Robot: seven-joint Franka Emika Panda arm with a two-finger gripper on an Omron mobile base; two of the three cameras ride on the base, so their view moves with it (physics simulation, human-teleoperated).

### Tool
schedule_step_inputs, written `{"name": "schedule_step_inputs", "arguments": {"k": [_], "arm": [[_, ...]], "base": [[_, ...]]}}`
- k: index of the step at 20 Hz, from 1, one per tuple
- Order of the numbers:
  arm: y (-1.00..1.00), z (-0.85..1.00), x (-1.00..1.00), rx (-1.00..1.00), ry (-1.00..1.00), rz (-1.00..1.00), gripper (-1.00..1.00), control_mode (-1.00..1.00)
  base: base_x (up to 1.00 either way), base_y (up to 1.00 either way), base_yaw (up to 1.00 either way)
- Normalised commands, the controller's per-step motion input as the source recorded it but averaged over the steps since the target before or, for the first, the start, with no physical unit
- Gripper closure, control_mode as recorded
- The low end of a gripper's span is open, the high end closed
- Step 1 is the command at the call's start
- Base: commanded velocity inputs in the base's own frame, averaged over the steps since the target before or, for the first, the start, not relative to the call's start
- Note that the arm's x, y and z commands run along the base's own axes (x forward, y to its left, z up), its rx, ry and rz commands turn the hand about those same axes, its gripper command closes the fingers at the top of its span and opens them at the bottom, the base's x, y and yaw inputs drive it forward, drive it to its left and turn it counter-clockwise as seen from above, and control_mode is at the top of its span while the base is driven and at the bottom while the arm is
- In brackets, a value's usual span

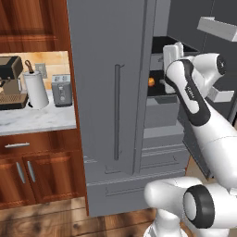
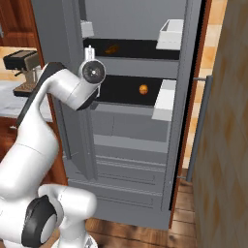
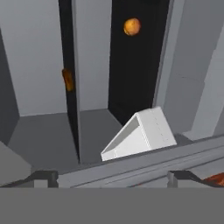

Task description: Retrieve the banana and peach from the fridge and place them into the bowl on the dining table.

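Two fruits lie inside the fridge (image 2: 135, 140), whose right door stands open while its left door is closed. Starting at the left of the left base view: a coffee machine (image 1: 10, 82), a paper towel roll (image 1: 35, 89) and a toaster (image 1: 61, 90) stand on the marble wall counter (image 1: 37, 121) under wooden cabinets (image 1: 32, 23), with the closed grey fridge door and its long bar handle (image 1: 117, 111) just to their right. Further right, the white arm (image 1: 194, 99) reaches toward the open compartment, and a small orange spot, the peach (image 1: 151, 82), shows on a dark shelf beside the arm's wrist. In the right base view the banana (image 2: 112, 49) lies on the upper dark shelf and the peach (image 2: 144, 89) on the shelf below it, well apart; white door bins (image 2: 170, 34) hang at the right of both shelves. Hand view, rolled sideways: banana (image 3: 67, 80) at left against a dark shelf edge, peach (image 3: 131, 26) toward the top, a white bin (image 3: 140, 135) near centre. The gripper (image 3: 111, 178) shows its two dark tips set wide apart, holding nothing, just outside the compartment and touching neither fruit.
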Motion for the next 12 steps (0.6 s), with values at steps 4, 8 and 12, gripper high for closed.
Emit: {"name": "schedule_step_inputs", "arguments": {"k": [4, 8, 12], "arm": [[-0.05, 0.0, 0.45, 0.01, 0.0, 0.11, -1.0, -1.0], [0.0, 0.0, 0.55, 0.0, 0.02, 0.17, -1.0, -1.0], [0.01, 0.0, 0.68, 0.0, 0.01, 0.2, -1.0, -1.0]], "base": [[0.0, 0.0, 0.0], [0.0, 0.0, 0.0], [0.0, 0.0, 0.0]]}}
